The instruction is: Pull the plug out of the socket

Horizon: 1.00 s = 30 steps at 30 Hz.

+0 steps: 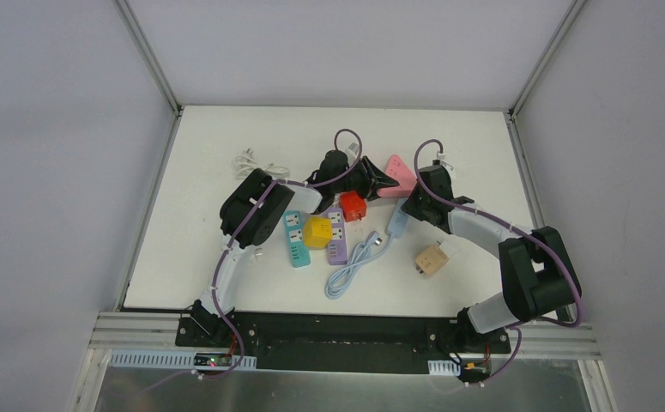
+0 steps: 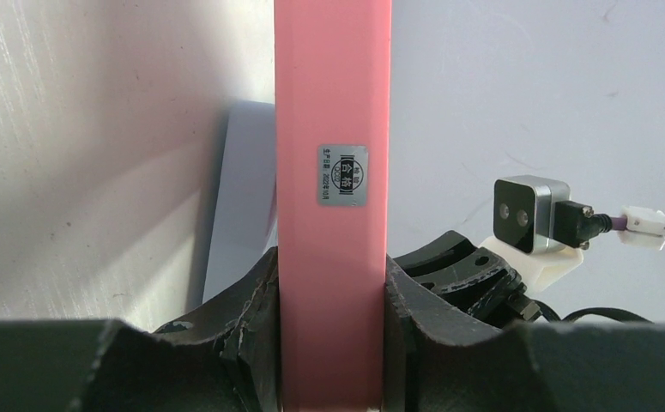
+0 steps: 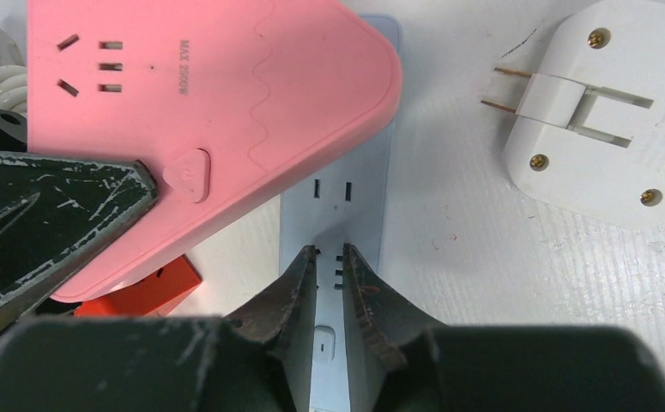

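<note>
Both shut: left gripper (image 2: 333, 287) on pink socket (image 2: 333, 94), right gripper (image 3: 329, 256) over blue strip (image 3: 359, 215).

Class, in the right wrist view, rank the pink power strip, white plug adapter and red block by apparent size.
1. pink power strip: largest, though nearer the camera, overlapping the pale blue strip.
2. white plug adapter, cut off by the frame edge.
3. red block: only a sliver shows, so true size unsure.
</note>
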Each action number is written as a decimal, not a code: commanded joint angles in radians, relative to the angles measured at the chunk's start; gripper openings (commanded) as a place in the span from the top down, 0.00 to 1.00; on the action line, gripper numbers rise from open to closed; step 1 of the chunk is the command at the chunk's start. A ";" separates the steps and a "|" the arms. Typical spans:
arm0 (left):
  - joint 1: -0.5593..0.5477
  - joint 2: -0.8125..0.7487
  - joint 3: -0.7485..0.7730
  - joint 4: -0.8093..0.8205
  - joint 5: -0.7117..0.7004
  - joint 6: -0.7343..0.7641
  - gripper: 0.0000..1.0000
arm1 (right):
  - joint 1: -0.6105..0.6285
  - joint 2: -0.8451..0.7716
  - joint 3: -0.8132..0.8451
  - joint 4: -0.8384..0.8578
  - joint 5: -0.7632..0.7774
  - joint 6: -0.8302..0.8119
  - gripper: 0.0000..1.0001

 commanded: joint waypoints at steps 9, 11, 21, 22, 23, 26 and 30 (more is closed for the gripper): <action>-0.020 -0.069 0.009 -0.123 0.056 0.330 1.00 | 0.020 0.080 -0.038 -0.156 -0.045 0.008 0.86; -0.015 -0.056 0.016 -0.064 0.088 0.248 1.00 | 0.021 0.083 -0.040 -0.158 -0.046 0.008 0.87; 0.002 0.050 0.041 0.421 0.054 -0.237 1.00 | 0.019 0.087 -0.043 -0.154 -0.060 0.010 0.89; 0.002 0.024 0.030 0.341 0.063 -0.146 1.00 | 0.018 0.085 -0.043 -0.155 -0.058 0.009 0.89; 0.001 -0.006 0.016 0.223 0.067 -0.061 1.00 | 0.018 0.084 -0.041 -0.156 -0.057 0.009 0.89; 0.000 -0.094 0.000 -0.055 0.060 0.172 1.00 | 0.019 0.083 -0.045 -0.158 -0.056 0.008 0.89; 0.008 -0.127 -0.003 -0.118 0.054 0.215 1.00 | 0.018 0.078 -0.045 -0.156 -0.058 0.010 0.89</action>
